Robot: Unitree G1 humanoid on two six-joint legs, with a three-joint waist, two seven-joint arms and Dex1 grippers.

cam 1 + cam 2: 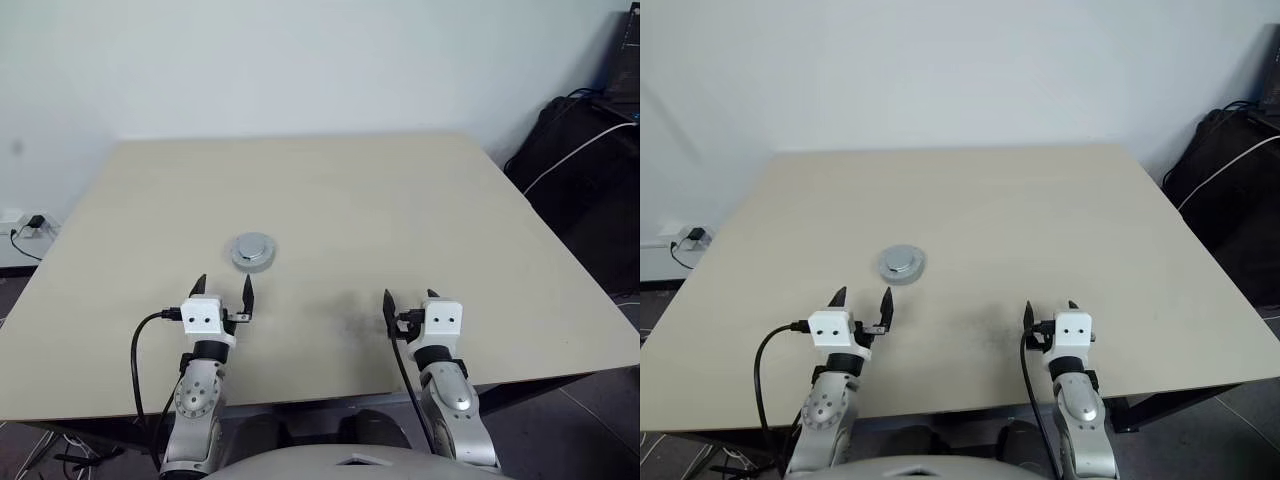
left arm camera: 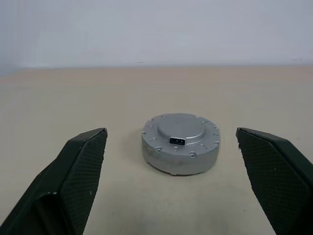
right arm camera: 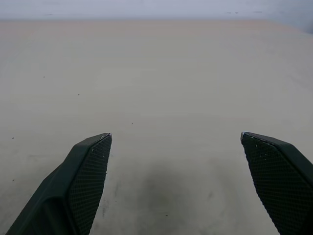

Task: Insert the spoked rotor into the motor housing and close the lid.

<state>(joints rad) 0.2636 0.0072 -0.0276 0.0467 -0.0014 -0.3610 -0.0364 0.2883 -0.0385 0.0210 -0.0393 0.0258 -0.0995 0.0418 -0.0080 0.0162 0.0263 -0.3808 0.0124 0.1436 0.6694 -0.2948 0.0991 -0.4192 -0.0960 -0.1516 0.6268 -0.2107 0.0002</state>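
- Left eye view: left tool (image 1: 223, 287) is hanging with its fingers spread wide and nothing between them, just short of the closed silver assembly (image 1: 254, 251) sitting on the bench (image 1: 400, 200). Right tool (image 1: 409, 298) is likewise standing spread and empty, well to the right of the assembly. Risk: the smooth pale lid is already covering the motor housing, so the task is looking finished or nearly so; any further push is risking sliding the whole unit across the bench.
- Right eye view: same layout; the assembly is lying nearer the left tool than the right one. No spoked rotor is lying loose on the bench, so it is presumably sitting inside; this cannot be confirmed. Risk: if it is missing or seated crooked, the lid may be resting unlatched.
- Left wrist view: the assembly is sitting centred between the two spread fingers (image 2: 80, 171), apart from both, its small dark connector slot facing the camera. Risk: a forward drift is threatening to knock the rim and tilt the lid.
- Right wrist view: spread fingers (image 3: 88, 171) are framing bare bench. Risk: little here; a low dip is threatening only to scrape the surface.
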